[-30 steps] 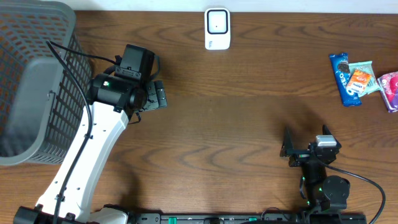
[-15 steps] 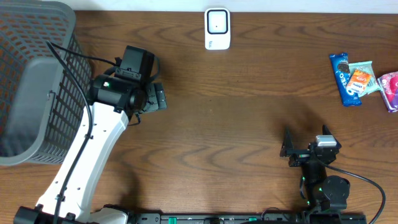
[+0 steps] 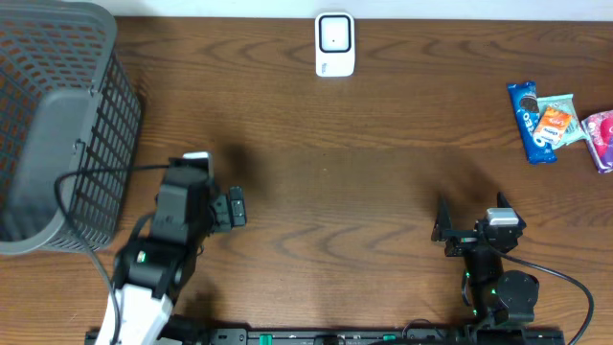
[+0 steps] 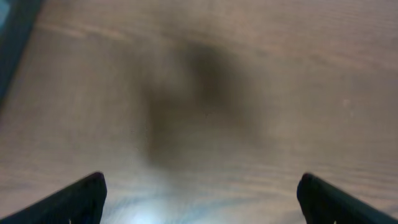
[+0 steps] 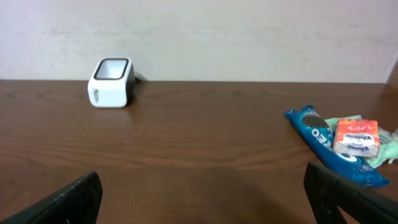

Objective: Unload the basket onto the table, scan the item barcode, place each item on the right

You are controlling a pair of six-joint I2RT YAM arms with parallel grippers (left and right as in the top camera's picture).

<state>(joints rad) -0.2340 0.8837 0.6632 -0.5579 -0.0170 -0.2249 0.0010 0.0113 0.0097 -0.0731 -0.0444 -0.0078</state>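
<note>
Drawn back since a second ago: left gripper [image 3: 236, 208], away from the scanner [image 3: 335, 44] and down toward the near table [image 3: 345, 182] edge. Now just right of the basket [image 3: 57, 125] at its near corner, arm folded close over its base. Unmoved meanwhile: right gripper [image 3: 443, 230], scanner and snack packets.

Broad open wood ahead of both grippers and between them (basket wall the one close edge, on the left gripper's left).

Left jaws spread wide, holding nothing, tipped down at blurred wood in the wrist view. Right jaws equally wide and empty, levelled along the tabletop. Ahead to its right, well apart: blue Oreo packet [image 5: 323, 142] with an orange packet [image 5: 356, 137] on it. Ahead to its left: scanner against the wall [image 5: 249, 37].
</note>
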